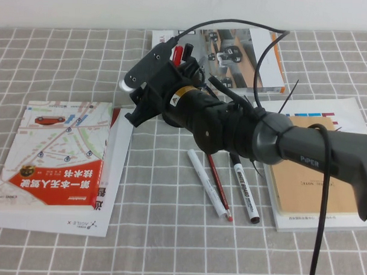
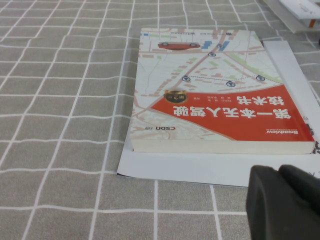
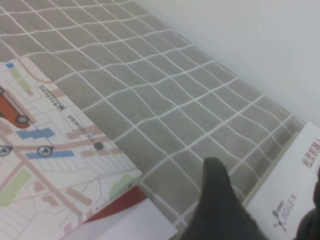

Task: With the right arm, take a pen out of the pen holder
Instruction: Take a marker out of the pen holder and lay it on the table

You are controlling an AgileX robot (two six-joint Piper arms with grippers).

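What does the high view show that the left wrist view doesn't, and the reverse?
Only high: the right tool, raised above the checked cloth right of the red map book; three pens lying on the cloth; a notebook. Only left wrist: the left tool, low near the book's white sheet. Both: the red map book and checked cloth.

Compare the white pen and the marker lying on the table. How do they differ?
The white pen is slim and all white; the marker is thicker, with black ends and print. The white pen lies slanted; the marker lies nearly straight toward the camera. Both lie flat on the cloth, a red pen between them. The right gripper hangs open beside the map book; the left gripper, shut, is low near that book.
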